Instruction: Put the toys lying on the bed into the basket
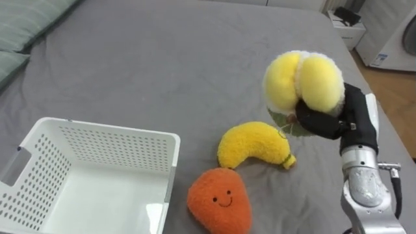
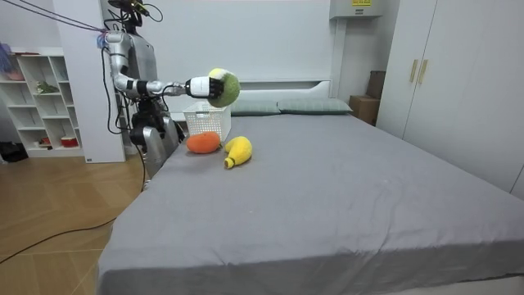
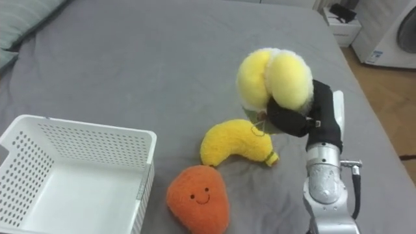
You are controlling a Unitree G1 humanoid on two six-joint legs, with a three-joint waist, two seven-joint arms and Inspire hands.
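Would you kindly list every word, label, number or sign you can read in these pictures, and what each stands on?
None can be read.
Yellow sign at the top edge of the room view: too small to read.
Label on the white appliance beyond the bed: blurred.

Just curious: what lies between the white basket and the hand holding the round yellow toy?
In the left eye view, two things: a plush banana and a smiling orange plush toy.

Home bedroom: bed (image 2: 344, 188), pillows (image 2: 315, 106), wardrobe (image 2: 463, 82) (white shelf unit (image 2: 37, 90) too).
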